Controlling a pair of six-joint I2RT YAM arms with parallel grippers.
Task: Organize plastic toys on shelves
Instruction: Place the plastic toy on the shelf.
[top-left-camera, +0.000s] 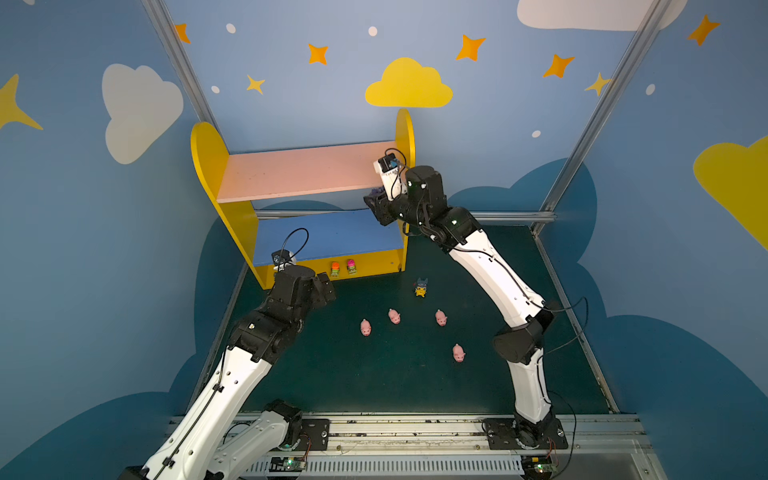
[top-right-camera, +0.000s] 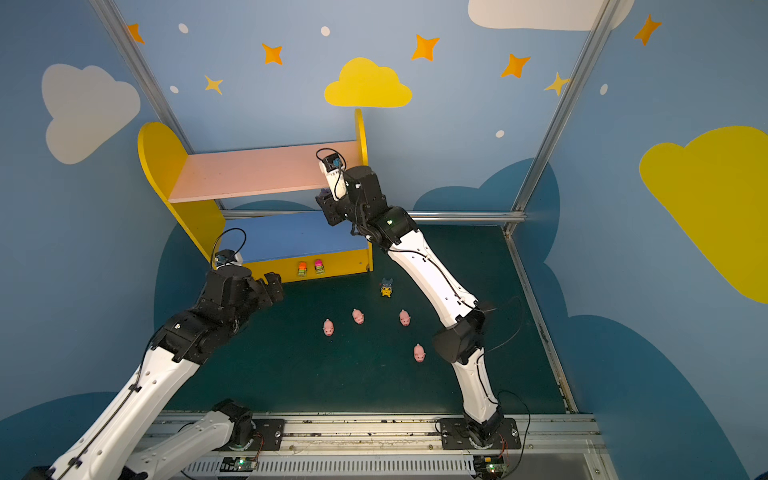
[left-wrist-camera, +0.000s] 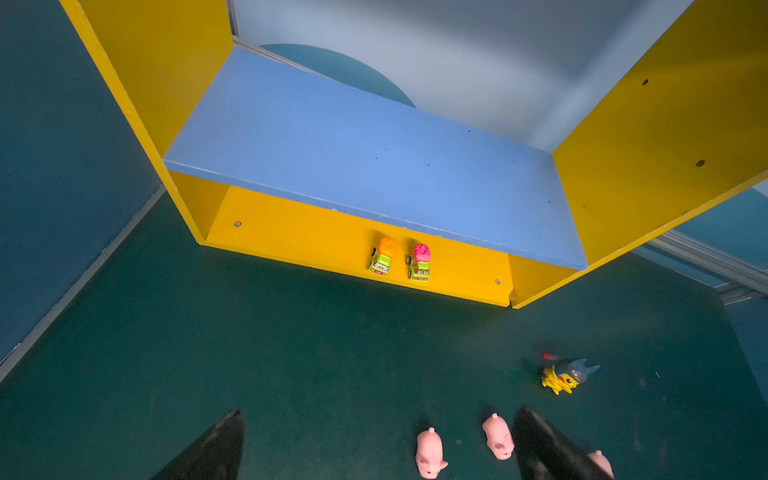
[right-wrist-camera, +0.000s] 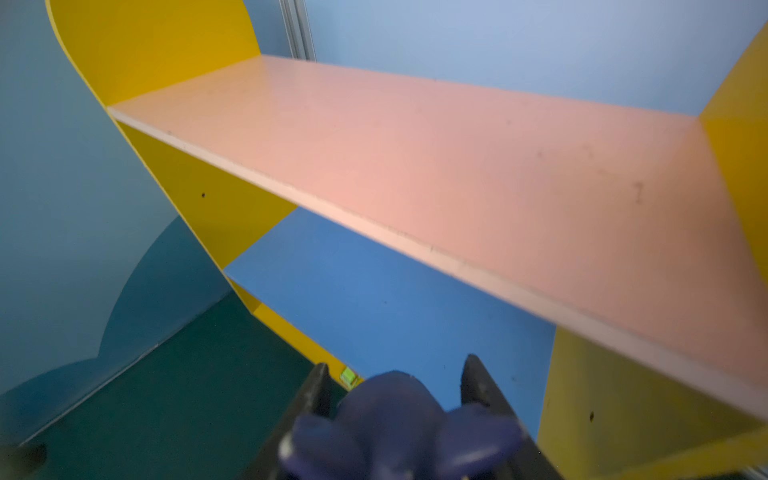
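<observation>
The right jaws pinch a purple spiky-headed plastic toy (right-wrist-camera: 399, 424) just short of the near edge of the pale pink upper board (top-left-camera: 299, 170), at the right end of the yellow shelf unit (top-left-camera: 212, 166). The left jaws gape wide above the dark green desk (top-left-camera: 374, 382). Two green cars (top-left-camera: 335, 269) (top-left-camera: 351, 266) sit at the unit's base, by its near edge. Four pink pigs (top-left-camera: 365, 327) (top-left-camera: 394, 316) (top-left-camera: 441, 318) (top-left-camera: 458, 353) dot the open middle.

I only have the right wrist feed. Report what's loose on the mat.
Observer: Four pink pigs lie on the green mat, all apart from each other.
Operator: Give me the yellow figure.
Observer: The yellow figure is on the mat near the shelves' right-hand end, apart from the pigs.
Operator: Now the left gripper.
Observer: The left gripper hangs open and empty, facing the two green cars on the yellow base.
</observation>
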